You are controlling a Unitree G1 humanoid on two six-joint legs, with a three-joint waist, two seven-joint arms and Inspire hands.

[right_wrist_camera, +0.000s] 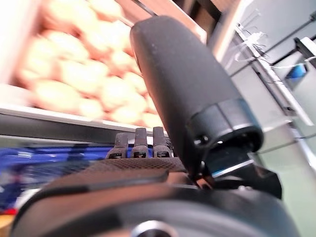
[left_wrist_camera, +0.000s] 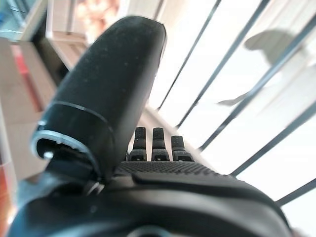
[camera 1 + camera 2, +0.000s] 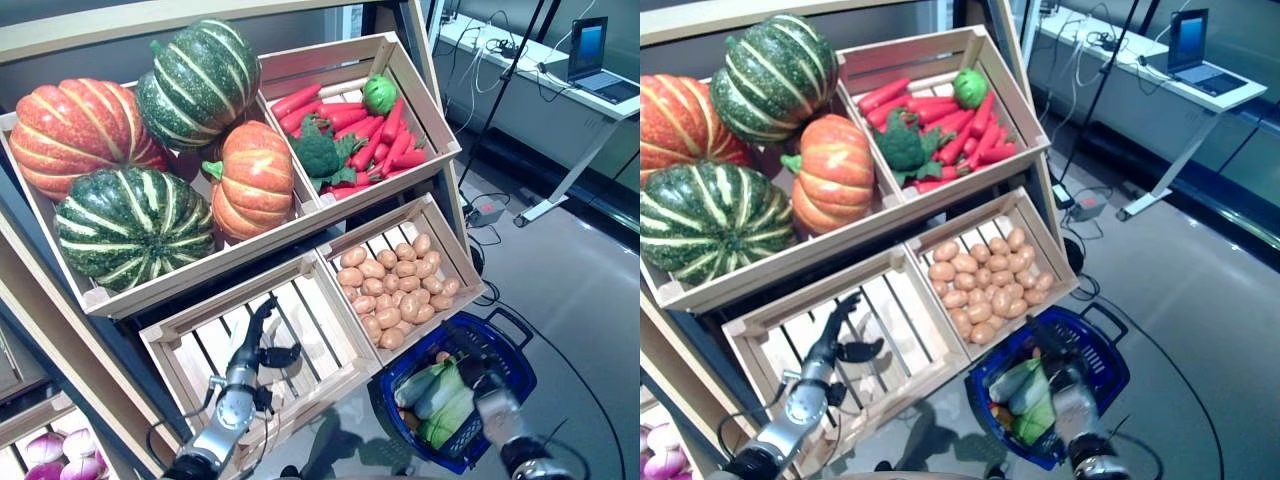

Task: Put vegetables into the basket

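The blue plastic basket [image 3: 505, 345] stands on the floor at the lower right, below the stand. In it lie pale green leafy vegetables [image 3: 440, 395] and a small orange-brown one [image 3: 442, 356]. My left hand [image 3: 256, 345] is over the slatted wooden crate [image 3: 175, 335] on the stand's lower left, fingers straight and thumb spread, holding nothing; it also shows in the left wrist view [image 2: 103, 94]. My right hand [image 3: 478, 378] is over the basket, fingers straight and empty; the right wrist view [image 1: 187, 89] shows it pointing toward the potatoes [image 1: 84, 79].
The wooden stand [image 3: 400, 60] rises to the left and behind, with slanted crates of vegetables. The crate of potatoes [image 3: 398, 280] sits just above the basket. A white desk [image 3: 560, 110] with a laptop stands at the far right, past open grey floor.
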